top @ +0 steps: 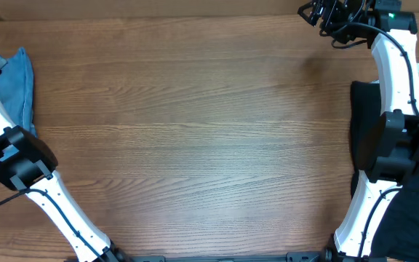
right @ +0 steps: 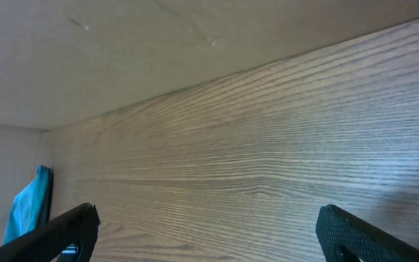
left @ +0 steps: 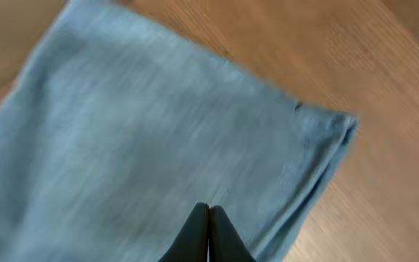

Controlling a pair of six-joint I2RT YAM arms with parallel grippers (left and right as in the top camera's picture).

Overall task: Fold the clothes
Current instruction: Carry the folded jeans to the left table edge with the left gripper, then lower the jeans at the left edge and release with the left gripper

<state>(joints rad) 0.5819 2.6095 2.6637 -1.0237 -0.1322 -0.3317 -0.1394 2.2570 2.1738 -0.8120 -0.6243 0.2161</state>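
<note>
- The left claw was shut tight, its two tips pressed together. It hung over the jeans, and I could not tell if it touched them.
- The jeans were light blue and lay flat under that claw, with one folded corner pointing out over the wood.
- From above, the jeans sat at the far left edge of the bench, partly out of the picture, next to the left arm.
- The right claw was wide open and held nothing. It hung at the far right corner of the bench, well apart from the jeans.
- The bench was brown wood with long wavy lines running across it.
- A black thing lay at the right edge, by the right arm.
- Past the far edge of the bench stood a plain pale wall.
</note>
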